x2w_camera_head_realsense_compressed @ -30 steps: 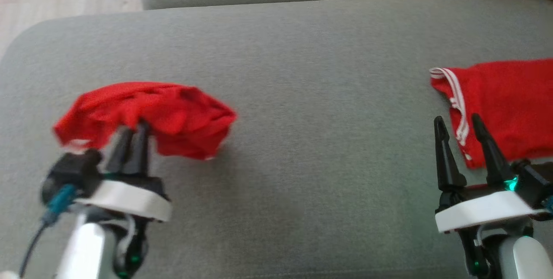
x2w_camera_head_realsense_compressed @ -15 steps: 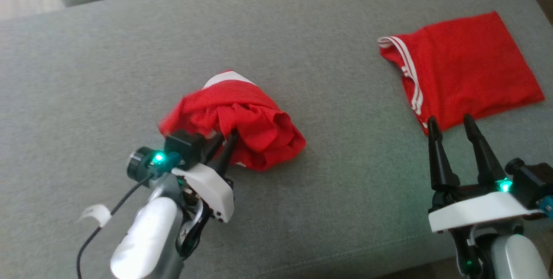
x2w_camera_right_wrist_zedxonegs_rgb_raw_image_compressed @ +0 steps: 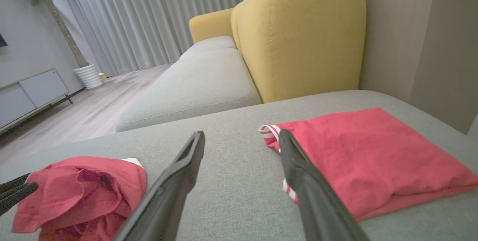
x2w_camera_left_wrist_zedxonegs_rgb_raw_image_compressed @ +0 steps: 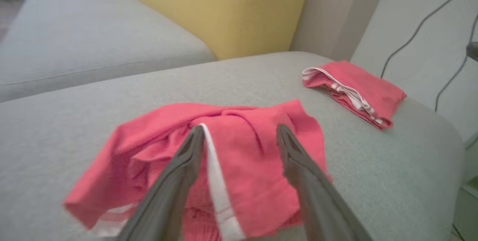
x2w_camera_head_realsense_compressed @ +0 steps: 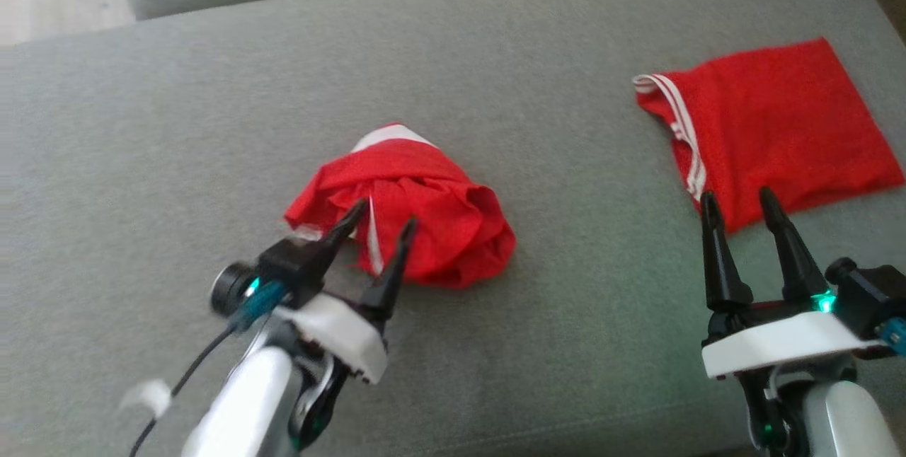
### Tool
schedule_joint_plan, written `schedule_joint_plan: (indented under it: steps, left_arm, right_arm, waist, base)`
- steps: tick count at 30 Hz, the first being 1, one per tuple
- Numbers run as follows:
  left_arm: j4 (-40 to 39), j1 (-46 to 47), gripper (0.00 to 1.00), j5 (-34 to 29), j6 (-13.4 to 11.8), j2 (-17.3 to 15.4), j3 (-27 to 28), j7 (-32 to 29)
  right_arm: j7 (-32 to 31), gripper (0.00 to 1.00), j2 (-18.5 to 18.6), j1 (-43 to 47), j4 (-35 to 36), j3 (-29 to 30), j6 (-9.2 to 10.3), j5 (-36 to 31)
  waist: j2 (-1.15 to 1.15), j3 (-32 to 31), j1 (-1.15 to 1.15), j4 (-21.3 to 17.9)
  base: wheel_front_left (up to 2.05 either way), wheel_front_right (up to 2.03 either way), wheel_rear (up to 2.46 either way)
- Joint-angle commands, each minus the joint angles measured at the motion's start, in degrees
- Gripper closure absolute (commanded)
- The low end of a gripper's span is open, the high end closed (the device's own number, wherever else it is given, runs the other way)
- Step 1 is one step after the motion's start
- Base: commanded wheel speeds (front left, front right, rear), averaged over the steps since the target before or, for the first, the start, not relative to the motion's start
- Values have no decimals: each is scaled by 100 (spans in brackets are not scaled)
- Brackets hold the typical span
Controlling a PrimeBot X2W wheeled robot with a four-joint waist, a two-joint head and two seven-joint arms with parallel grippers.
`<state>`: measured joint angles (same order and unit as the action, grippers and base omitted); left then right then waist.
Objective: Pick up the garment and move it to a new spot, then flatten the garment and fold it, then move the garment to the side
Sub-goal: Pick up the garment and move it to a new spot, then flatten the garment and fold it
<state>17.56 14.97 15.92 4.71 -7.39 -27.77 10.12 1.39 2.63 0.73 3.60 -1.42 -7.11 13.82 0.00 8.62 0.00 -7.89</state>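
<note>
A: What's lying on the grey cushion (x2w_camera_head_realsense_compressed: 495, 54)?

B: A folded red garment (x2w_camera_head_realsense_compressed: 771, 124) lies flat at the upper right. The crumpled garment (x2w_camera_head_realsense_compressed: 425, 209) sits in a heap just left of centre, well apart from it

A: Which arm is nearer the heap?

B: The left gripper (x2w_camera_head_realsense_compressed: 386, 215), coming up from the lower left. Its fingers are spread and clamp nothing, with the tips straddling the heap's near edge. The heap lies up and right of it, its longer span running toward the lower right. The right gripper (x2w_camera_head_realsense_compressed: 736, 195), at the lower right, is spread and empty too, tips at the folded piece's lower edge

A: So who flattens it?

B: Neither just yet, I'd judge; the left has just let go of it and next backs away to the left, still open
</note>
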Motion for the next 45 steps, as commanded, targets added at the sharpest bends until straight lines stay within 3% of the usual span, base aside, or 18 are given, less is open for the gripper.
schedule_joint_plan:
  steps: [1, 10, 13, 28, 45]
  left_arm:
    - [-285, -2, 0, 65, -95, -139, 299, 85]
    - [-1143, -591, 0, 35, -840, -392, 931, 362]
    - [-1296, -735, 0, 22, -970, -507, 1117, 408]
    - [-1605, -1448, 0, 202, -920, -871, 1305, 383]
    - [-1751, -1485, 0, 208, -970, -919, 1223, 335]
  right_arm:
    - [-22, 0, 25, -90, 206, -111, -37, -43]
    - [-228, 0, 25, 88, 324, -3, -37, -136]
    - [-291, 0, 25, 142, 360, 31, -37, -179]
    - [-477, 0, 25, 519, 362, 40, -37, -321]
    - [-491, 0, 25, 564, 395, 84, -37, -368]
  waist:
    - [0, -159, 0, 184]
    - [0, -500, 0, 784]
    - [0, -570, 0, 936]
    - [0, -955, 0, 1084]
    - [0, -926, 0, 1119]
  base:
    - [0, 0, 0]
    - [0, 0, 0]
    - [0, 0, 0]
    - [0, 0, 0]
    - [0, 0, 0]
